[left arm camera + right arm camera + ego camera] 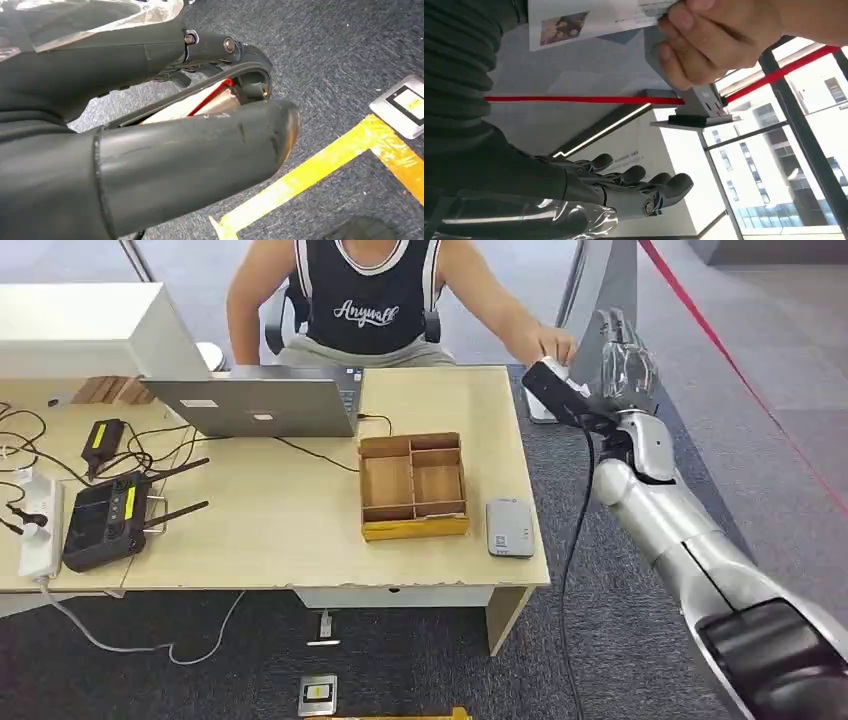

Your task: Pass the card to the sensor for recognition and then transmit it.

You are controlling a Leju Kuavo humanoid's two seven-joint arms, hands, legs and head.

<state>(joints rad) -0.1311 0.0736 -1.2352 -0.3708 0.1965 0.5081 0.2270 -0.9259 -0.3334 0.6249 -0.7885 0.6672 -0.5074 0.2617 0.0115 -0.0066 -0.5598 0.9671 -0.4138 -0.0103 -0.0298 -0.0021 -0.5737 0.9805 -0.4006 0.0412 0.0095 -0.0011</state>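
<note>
Right hand (625, 365) is up past the desk's (300, 530) far right corner, fingers apart and empty, so the person's hand (719, 37) can bring the card (589, 17).

The counter (290, 530) was pale wood, carrying a yellow-edged cardboard tray (413, 485), a grey sensor (509, 527), a silver laptop (260, 405) and a black controller (105, 520) with a yellow stripe. The white card (589, 20) bore a small printed picture. The floor (350, 50) was speckled dark grey carpet crossed by yellow tape (320, 170). The right hand (624, 192) had dark fingers (669, 185).
</note>
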